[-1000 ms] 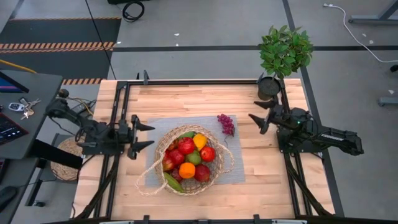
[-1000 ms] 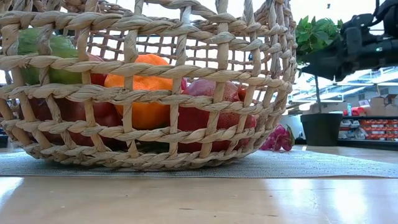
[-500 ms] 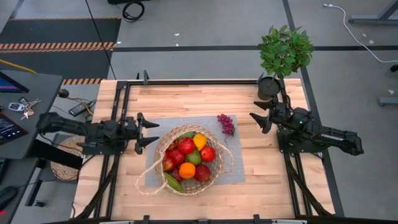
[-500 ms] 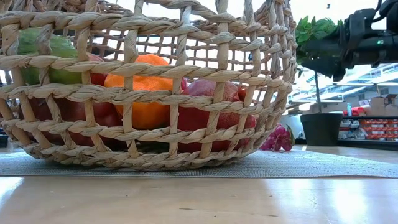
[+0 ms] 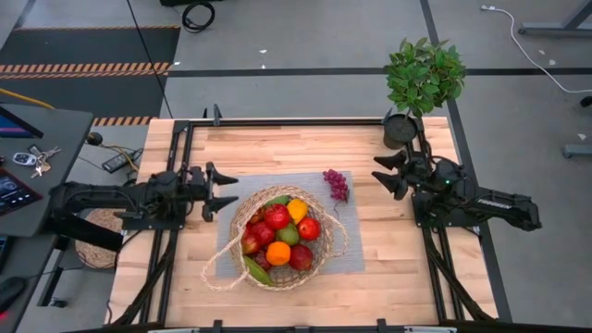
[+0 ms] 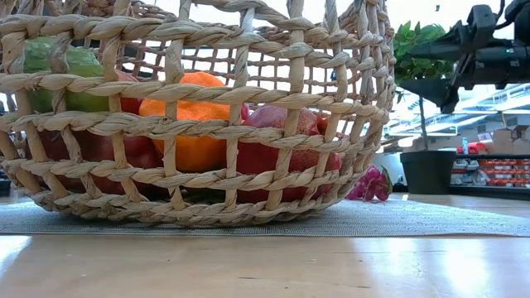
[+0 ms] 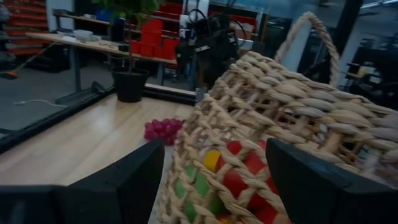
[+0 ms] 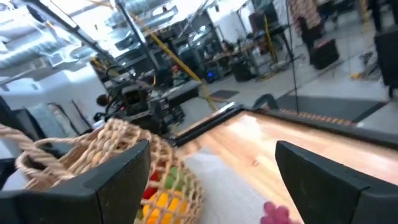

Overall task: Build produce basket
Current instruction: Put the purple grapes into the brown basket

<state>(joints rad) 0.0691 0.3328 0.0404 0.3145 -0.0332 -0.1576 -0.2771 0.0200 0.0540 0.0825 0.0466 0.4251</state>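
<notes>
Because the low camera sits at table-top height right against it, the wicker basket (image 6: 190,116) fills most of that view, and its open weave lets an orange (image 6: 186,124), a green fruit (image 6: 70,62) and dark red fruit (image 6: 286,145) show through the wall; the rest of the load is cut off above the frame. From above, the basket (image 5: 319,264) rests on a grey mat (image 5: 347,250) at the middle of the wooden table (image 5: 277,148), heaped with red apples (image 5: 277,217), an orange, a yellow piece (image 5: 297,209) and green pieces, so the task looks nearly complete. One bunch of purple grapes (image 5: 336,184) lies outside the basket, on the mat's far right corner, apart from the rim, and it is probably the last piece to go in. The left gripper (image 5: 222,190) is released, jaws spread wide and empty, held just left of the basket and pointed at it; its wrist view looks along the basket's wall (image 7: 292,112) toward the grapes (image 7: 163,129). The right gripper (image 5: 387,173) also stands parted with nothing between its fingers, raised off the table to the right of the grapes and aimed their way, which suggests that it is the arm placed to fetch them. How high it hangs cannot be judged from overhead; in the low view it shows at the upper right before the potted plant (image 5: 421,79) at the table's far right corner. The basket's loop handle (image 5: 222,268) trails toward the near left, and fruit lower in the heap is hidden.
</notes>
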